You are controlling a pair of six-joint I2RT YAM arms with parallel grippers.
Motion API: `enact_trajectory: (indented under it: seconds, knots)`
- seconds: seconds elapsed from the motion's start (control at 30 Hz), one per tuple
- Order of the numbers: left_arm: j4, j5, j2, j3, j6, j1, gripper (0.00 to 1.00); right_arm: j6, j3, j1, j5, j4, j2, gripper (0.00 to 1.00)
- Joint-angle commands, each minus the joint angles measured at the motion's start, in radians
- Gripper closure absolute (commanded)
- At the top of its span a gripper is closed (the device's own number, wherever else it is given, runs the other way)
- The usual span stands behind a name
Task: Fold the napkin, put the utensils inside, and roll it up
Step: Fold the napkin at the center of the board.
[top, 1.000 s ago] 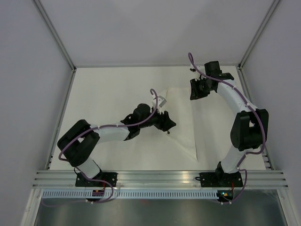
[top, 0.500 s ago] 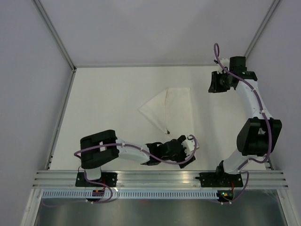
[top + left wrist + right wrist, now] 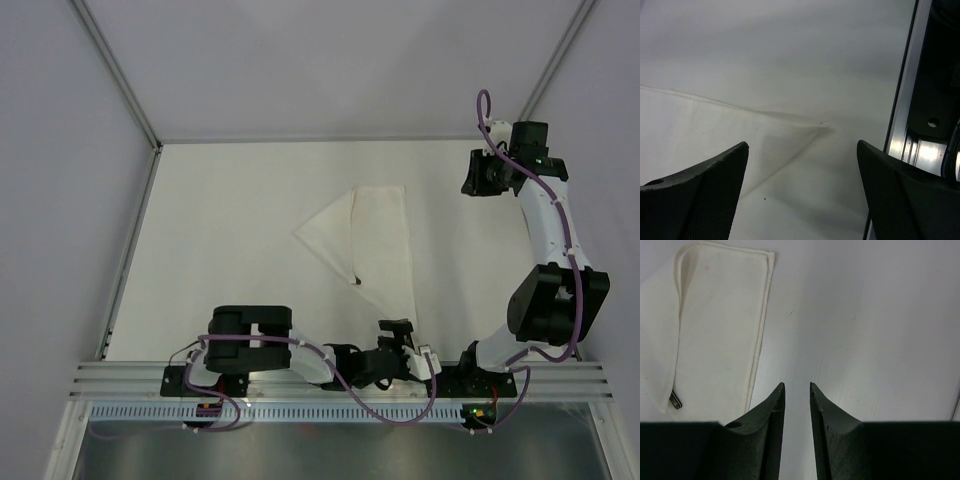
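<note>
The white napkin [image 3: 378, 240] lies folded in the middle of the table, one flap pointing left. A small dark utensil tip [image 3: 356, 281] pokes out at its left fold; the rest of the utensils is hidden. My left gripper [image 3: 396, 336] is low by the near edge, just beyond the napkin's near corner [image 3: 715, 135]; its fingers [image 3: 700, 190] are wide apart and empty around [image 3: 802, 144]. My right gripper [image 3: 478, 178] hovers at the far right, apart from the napkin [image 3: 715, 330]. Its jaws [image 3: 796, 385] stand a narrow gap apart, empty. The utensil tip [image 3: 675, 401] shows there too.
An aluminium rail [image 3: 340, 375] runs along the near edge, also in the left wrist view [image 3: 912, 100]. Grey walls with metal frame posts [image 3: 120, 80] enclose the table. Purple cables run along both arms.
My left arm has swung from the napkin's middle back to the near edge. My right arm has moved right, away from the napkin's far corner. The folded napkin now lies uncovered.
</note>
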State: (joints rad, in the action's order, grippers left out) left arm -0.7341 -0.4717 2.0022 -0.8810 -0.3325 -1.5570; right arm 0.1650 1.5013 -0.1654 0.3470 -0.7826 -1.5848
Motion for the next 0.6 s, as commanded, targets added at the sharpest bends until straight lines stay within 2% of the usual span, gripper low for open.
enact_trajectory:
  seconds: [0.0,0.07,0.13,0.3,0.57]
  knots:
    - [-0.210,-0.148,0.075,-0.015,-0.213,-0.018,0.06,0.022,0.000,-0.014,0.015,0.037,0.017,0.68]
    - [-0.325,-0.157,0.095,0.000,-0.288,-0.018,0.05,0.024,-0.001,-0.017,0.020,0.045,0.013,0.68]
    - [-0.352,-0.140,0.121,-0.003,-0.315,-0.018,0.05,0.028,0.000,-0.026,0.032,0.048,0.005,0.68]
    - [-0.225,-0.065,0.098,-0.003,-0.257,-0.014,0.09,0.033,0.008,-0.046,0.049,0.049,-0.006,0.68]
    - [-0.044,0.050,0.050,-0.032,-0.152,-0.009,0.28,0.031,0.020,-0.057,0.073,0.049,-0.015,0.68]
